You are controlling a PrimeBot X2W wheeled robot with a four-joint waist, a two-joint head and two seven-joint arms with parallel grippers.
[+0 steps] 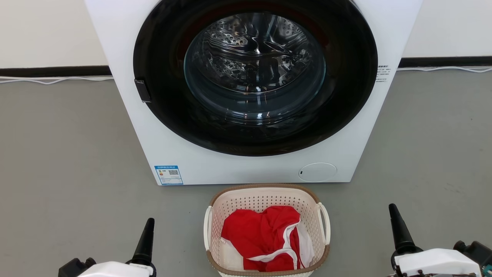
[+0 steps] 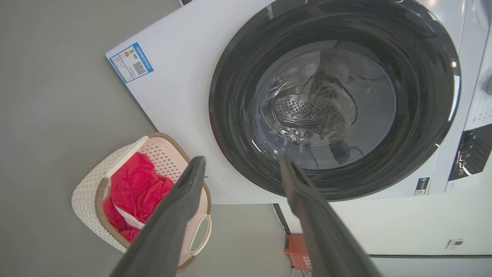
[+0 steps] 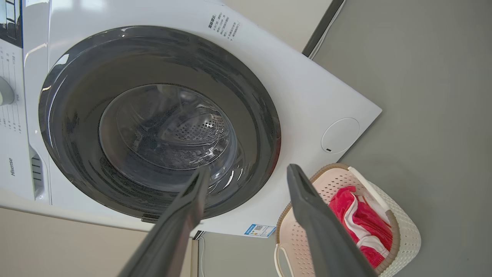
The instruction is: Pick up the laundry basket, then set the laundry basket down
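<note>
L pincer (image 2: 243,161), R pincer (image 3: 249,169) wide open, empty (laundry basket (image 1: 265,187) front cut off).

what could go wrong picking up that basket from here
1. The basket has thin loop handles; the left claw and right claw are open and apart from it. Missing one handle would likely tilt the lift.
2. A tilt could spill the red cloth lying loose inside.
3. The basket stands close before the washer, so a forward push may knock it against that front.
</note>
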